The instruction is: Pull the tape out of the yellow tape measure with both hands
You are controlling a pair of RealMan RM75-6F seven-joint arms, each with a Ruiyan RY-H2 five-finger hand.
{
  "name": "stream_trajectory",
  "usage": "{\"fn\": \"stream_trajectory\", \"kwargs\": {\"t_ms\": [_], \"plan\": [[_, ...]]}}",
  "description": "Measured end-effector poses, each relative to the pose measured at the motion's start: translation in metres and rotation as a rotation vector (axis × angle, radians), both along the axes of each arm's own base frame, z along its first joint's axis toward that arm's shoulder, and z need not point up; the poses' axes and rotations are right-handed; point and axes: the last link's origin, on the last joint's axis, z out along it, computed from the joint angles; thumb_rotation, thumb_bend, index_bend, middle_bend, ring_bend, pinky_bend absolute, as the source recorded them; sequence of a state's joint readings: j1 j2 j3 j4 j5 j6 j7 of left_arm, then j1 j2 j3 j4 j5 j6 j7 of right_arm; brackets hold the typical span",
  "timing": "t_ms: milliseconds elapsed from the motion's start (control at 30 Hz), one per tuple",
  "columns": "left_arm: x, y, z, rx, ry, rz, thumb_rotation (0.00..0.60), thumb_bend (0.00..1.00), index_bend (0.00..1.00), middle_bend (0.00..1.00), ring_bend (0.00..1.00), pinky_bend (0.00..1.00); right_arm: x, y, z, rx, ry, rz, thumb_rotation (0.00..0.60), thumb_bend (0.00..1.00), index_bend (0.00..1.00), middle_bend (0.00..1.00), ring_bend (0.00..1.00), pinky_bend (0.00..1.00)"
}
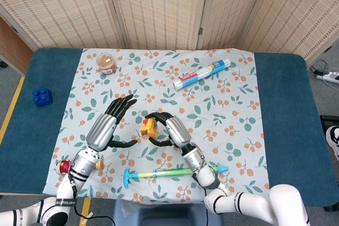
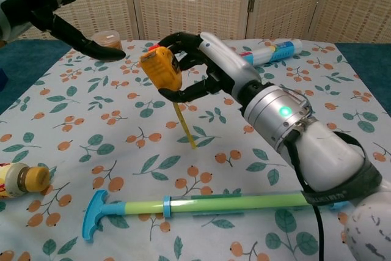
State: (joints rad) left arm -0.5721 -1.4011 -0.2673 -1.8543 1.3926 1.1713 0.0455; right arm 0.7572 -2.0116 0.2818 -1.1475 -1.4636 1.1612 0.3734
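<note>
The right robot hand (image 2: 201, 65) grips the yellow tape measure (image 2: 159, 69) and holds it up off the tabletop (image 1: 275, 99), so the pick-up looks done. A short length of tape (image 2: 185, 126) hangs from the case below that hand, its tip near the flowered cloth (image 2: 122, 126), so only a little seems drawn out. Just to the left of the case, the left robot hand (image 1: 108, 126) is open, fingers spread, holding nothing and not touching the tape. What appears left: the left robot hand must take hold of the case, and the right must pull the tape. Beyond both hands a jar (image 1: 107, 62) and a roll (image 1: 202, 74) lie well apart
</note>
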Motion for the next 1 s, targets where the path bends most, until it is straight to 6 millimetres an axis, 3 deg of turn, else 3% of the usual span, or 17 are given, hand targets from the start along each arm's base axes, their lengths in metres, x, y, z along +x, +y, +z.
{"fn": "stream_trajectory", "kwargs": {"t_ms": [533, 1000], "plan": [[0.011, 0.011, -0.032, -0.007, 0.048, 0.016, 0.600, 0.19, 0.02, 0.05, 0.06, 0.00, 0.007, 0.002, -0.007, -0.003, 0.010, -0.018, 0.600, 0.33, 0.55, 0.50, 0.38, 0.23], [0.014, 0.018, -0.039, 0.026, 0.071, 0.021, 0.600, 0.21, 0.04, 0.05, 0.07, 0.00, 0.007, 0.005, -0.011, 0.014, 0.033, -0.019, 0.600, 0.33, 0.55, 0.50, 0.38, 0.23]]}}
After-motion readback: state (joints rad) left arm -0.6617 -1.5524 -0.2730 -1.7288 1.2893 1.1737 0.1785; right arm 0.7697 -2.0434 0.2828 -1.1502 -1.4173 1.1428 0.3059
